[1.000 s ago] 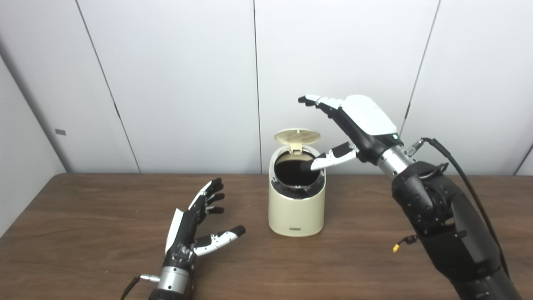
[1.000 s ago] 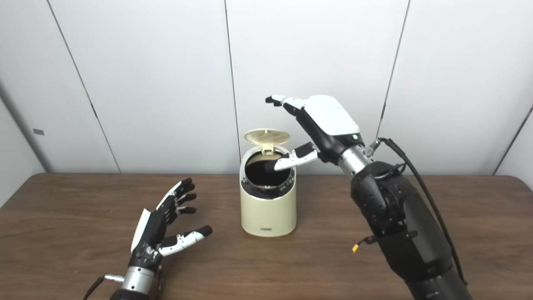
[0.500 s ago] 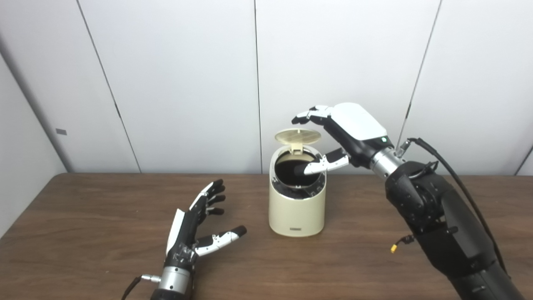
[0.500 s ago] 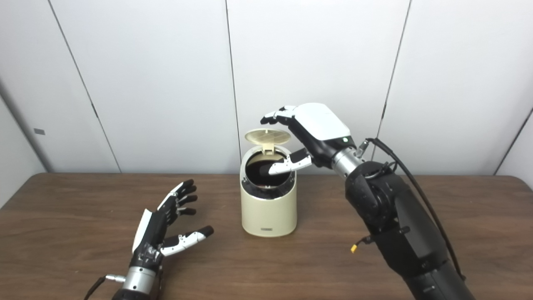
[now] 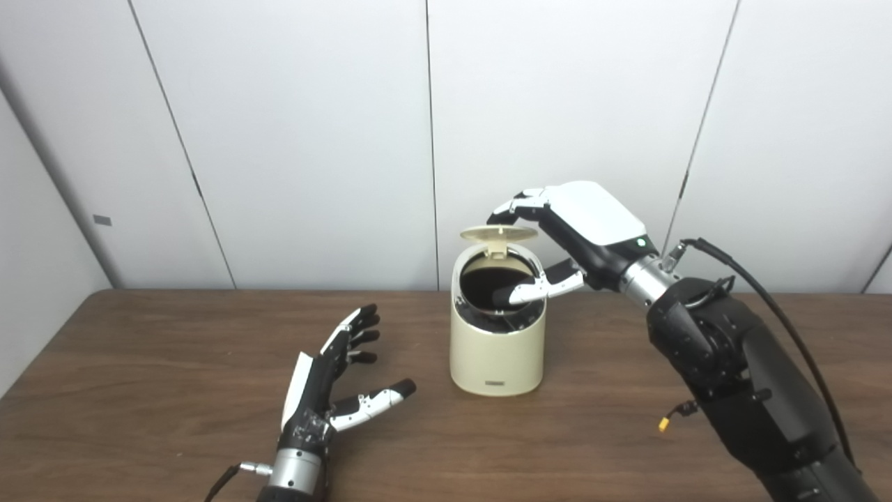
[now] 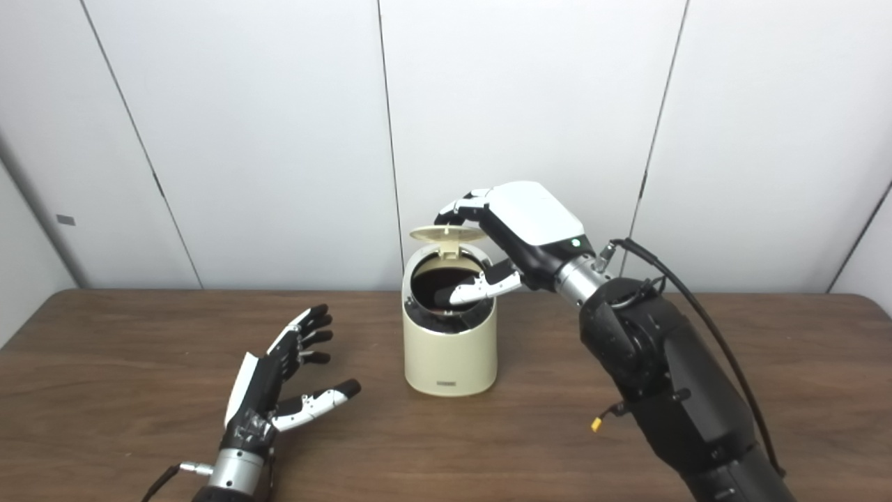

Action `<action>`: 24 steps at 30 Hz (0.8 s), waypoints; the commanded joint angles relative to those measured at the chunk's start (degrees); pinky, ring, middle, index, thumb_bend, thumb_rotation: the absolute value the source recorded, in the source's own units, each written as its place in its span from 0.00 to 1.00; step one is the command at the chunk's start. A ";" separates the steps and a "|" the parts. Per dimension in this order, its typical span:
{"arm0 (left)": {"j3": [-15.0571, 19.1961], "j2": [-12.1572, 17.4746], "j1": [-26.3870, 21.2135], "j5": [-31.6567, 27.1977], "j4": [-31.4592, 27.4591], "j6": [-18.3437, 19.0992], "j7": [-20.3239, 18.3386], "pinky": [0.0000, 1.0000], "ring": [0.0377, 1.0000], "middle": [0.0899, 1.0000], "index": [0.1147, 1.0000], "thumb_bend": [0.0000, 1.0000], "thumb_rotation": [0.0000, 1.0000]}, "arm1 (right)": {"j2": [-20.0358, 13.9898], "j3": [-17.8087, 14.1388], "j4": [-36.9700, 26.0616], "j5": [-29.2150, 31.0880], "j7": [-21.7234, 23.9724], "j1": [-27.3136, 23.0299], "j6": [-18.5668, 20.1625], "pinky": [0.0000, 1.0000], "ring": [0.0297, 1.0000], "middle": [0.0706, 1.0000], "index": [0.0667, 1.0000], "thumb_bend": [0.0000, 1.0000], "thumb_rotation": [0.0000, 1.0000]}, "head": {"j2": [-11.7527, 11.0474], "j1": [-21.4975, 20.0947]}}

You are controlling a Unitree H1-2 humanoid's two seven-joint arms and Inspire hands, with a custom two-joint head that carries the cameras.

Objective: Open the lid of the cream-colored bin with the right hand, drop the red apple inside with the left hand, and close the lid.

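Note:
The cream-colored bin (image 5: 496, 348) stands on the brown table, its round lid (image 5: 497, 233) hinged up at the back and tipped partway forward over the dark opening. My right hand (image 5: 571, 230) is open above the bin, its fingers (image 5: 512, 208) resting on the lid's top and its thumb (image 5: 536, 288) over the opening. My left hand (image 5: 333, 390) is open and empty, low over the table left of the bin. I see no red apple; the bin's inside is dark.
The brown table (image 5: 139, 390) has white wall panels (image 5: 306, 139) right behind it. A black cable (image 5: 766, 293) runs along my right forearm, with a small yellow connector (image 5: 664, 423) hanging below it.
My right hand has come down and forward onto the lid, and the lid has tipped from upright toward the opening. My left hand has barely moved.

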 commanded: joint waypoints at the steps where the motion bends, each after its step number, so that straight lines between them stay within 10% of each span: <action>1: 0.26 -0.19 -1.22 0.10 -1.20 -0.29 0.83 0.70 0.81 0.85 0.89 0.83 0.27 | -1.07 -0.82 -2.48 0.07 -0.82 -1.68 -1.27 0.83 0.85 0.70 0.69 0.64 0.54 | 0.35 0.07; 24: 0.43 -0.38 -1.10 1.24 -2.56 0.85 1.40 0.73 0.81 0.84 0.88 0.82 0.26 | -0.62 -0.50 -5.33 -0.56 -1.07 5.20 -4.04 0.86 0.83 0.68 0.69 0.65 0.46 | 1.72 0.54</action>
